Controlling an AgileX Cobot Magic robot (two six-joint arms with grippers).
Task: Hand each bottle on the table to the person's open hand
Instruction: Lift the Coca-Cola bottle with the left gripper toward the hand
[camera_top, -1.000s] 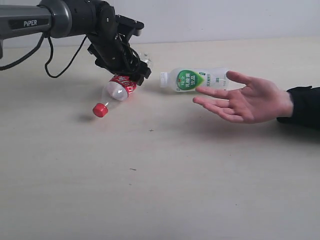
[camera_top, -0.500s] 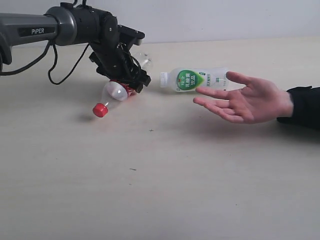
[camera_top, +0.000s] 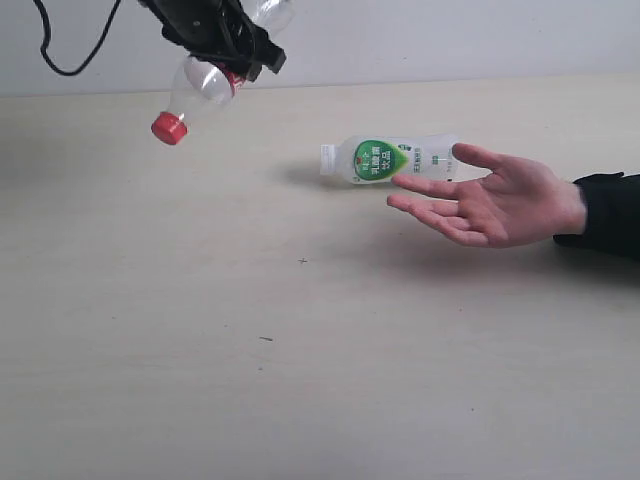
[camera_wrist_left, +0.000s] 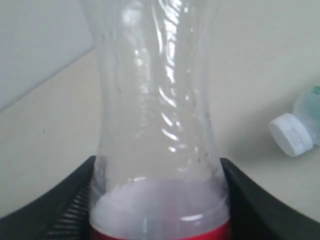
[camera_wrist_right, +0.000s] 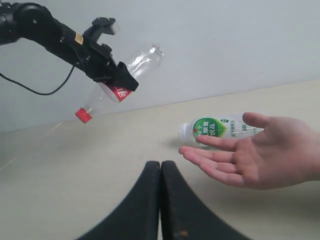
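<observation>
My left gripper (camera_top: 232, 52) is shut on the clear bottle with the red label and cap (camera_top: 195, 88), held high above the table (camera_top: 300, 380) at the back left, cap (camera_top: 168, 128) pointing down. The left wrist view fills with that clear bottle (camera_wrist_left: 157, 125) between the jaws. The white green-labelled bottle (camera_top: 385, 160) lies on its side just behind the person's open hand (camera_top: 490, 205). My right gripper (camera_wrist_right: 160, 166) is shut and holds nothing; it does not show in the exterior view. The yellow bottle and the illustrated one are out of view.
The person's dark sleeve (camera_top: 605, 215) enters from the right edge. A pale wall (camera_top: 450, 35) runs behind the table's far edge. The green-labelled bottle's white cap (camera_wrist_left: 292, 135) shows in the left wrist view.
My left gripper has lifted the clear red-capped bottle off the table and carried it up and slightly left. The hand and the green-labelled bottle have stayed put.
</observation>
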